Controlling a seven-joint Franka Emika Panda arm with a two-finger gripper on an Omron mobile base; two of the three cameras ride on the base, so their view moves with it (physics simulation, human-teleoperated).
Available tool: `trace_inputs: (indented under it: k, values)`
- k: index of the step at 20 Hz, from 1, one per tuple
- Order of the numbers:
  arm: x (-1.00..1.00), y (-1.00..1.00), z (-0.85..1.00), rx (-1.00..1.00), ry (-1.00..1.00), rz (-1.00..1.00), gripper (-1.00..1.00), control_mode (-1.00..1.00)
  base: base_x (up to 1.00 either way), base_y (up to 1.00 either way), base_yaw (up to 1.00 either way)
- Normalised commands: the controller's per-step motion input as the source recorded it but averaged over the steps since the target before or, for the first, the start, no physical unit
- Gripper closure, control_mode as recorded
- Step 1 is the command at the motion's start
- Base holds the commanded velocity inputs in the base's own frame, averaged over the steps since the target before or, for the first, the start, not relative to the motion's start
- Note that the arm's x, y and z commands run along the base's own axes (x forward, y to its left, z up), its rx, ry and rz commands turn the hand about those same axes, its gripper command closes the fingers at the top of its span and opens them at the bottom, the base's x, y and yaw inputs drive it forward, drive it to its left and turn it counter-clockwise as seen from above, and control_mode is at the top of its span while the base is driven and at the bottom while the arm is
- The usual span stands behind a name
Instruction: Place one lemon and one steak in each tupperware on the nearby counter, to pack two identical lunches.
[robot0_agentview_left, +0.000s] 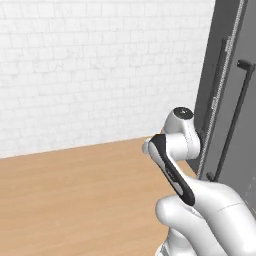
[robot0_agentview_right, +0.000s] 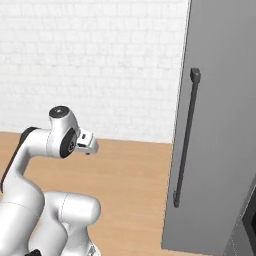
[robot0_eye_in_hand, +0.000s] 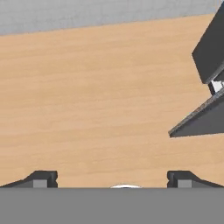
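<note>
My gripper (robot0_eye_in_hand: 113, 179) is open, its two dark fingertips (robot0_eye_in_hand: 43, 178) far apart with nothing between them. It looks down on a bare stretch of light-brown wooden surface (robot0_eye_in_hand: 96, 96). In the right base view my white hand (robot0_agentview_right: 86, 141) juts from the raised wrist, above the same wood. The lemons, the steaks and both tupperware trays are out of view.
A tall dark grey door (robot0_agentview_right: 220, 125) with a long black handle (robot0_agentview_right: 186, 135) stands on the right; its lower corner (robot0_eye_in_hand: 205, 109) shows in the hand view. A white brick wall (robot0_agentview_left: 100, 65) closes the back. Open wood (robot0_agentview_left: 75, 200) lies to the left.
</note>
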Motion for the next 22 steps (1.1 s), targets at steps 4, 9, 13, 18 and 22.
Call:
trace_inputs:
  k: [4, 9, 13, 18, 22]
  values:
    - [0.0, 0.0, 0.0, 0.0, 0.0, 0.0, -1.0, 1.0, 1.0, 0.0, 0.3]
    - [0.0, 0.0, 0.0, 0.0, 0.0, 0.0, -1.0, 1.0, 1.0, 0.12, 0.06]
    - [0.0, 0.0, 0.0, 0.0, 0.0, 0.0, -1.0, 1.0, 1.0, 0.0, 0.0]
    - [0.0, 0.0, 0.0, 0.0, 0.0, 0.0, -1.0, 1.0, 1.0, 0.17, -0.31]
    - [0.0, 0.0, 0.0, 0.0, 0.0, 0.0, -1.0, 1.0, 1.0, 0.35, -0.63]
